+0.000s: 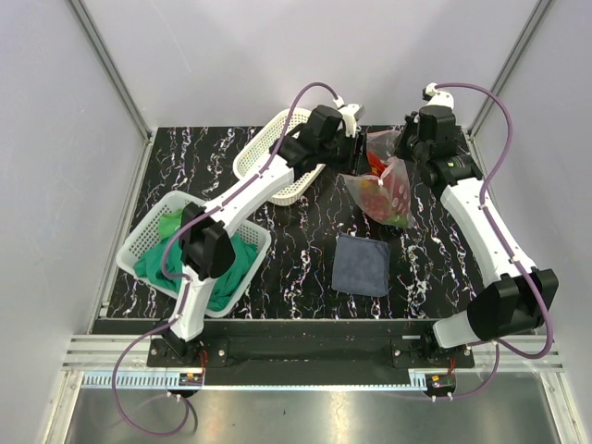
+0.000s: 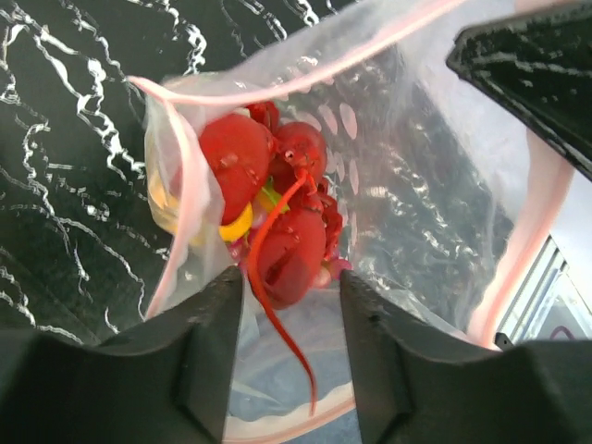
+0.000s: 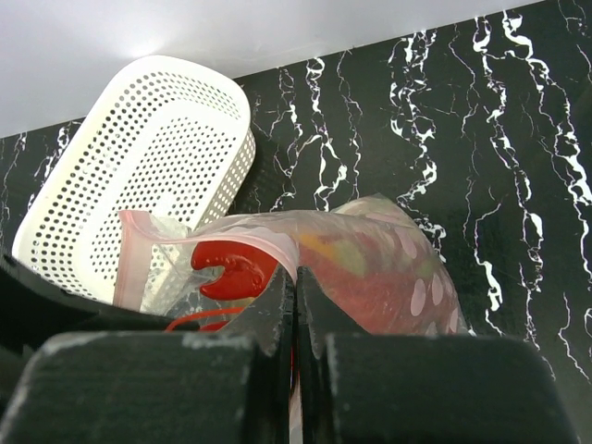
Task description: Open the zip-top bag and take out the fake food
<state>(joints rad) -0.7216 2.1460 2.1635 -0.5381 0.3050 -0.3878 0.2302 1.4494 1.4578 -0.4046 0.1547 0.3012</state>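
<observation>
The right gripper [image 3: 296,305] has its two black fingers pressed together on the pink-edged rim of the clear, crinkly plastic zip-top bag [image 3: 388,268]. I judge that it pinches one side of the mouth so that the bag hangs open. The left gripper [image 2: 291,338] is at this mouth, fingers apart and with nothing clamped, pointing down at the fake food. This food is a glossy red plastic lobster [image 2: 287,250] lying on a small yellow piece [image 2: 236,225] at the bottom of the bag. The bag hangs between the two grippers; whether its bottom rests on the black marble-pattern table [image 1: 305,259] I cannot tell.

A thin red feeler of the lobster comes up between the left fingers, and the loose plastic walls are close on both sides, so they may be caught together with the toy. Just beside the bag, on the left arm's side, lies a white perforated oblong plastic basket [image 3: 139,157]. A folded blue-grey cloth [image 1: 362,264] lies near the bag, towards the arm bases.
</observation>
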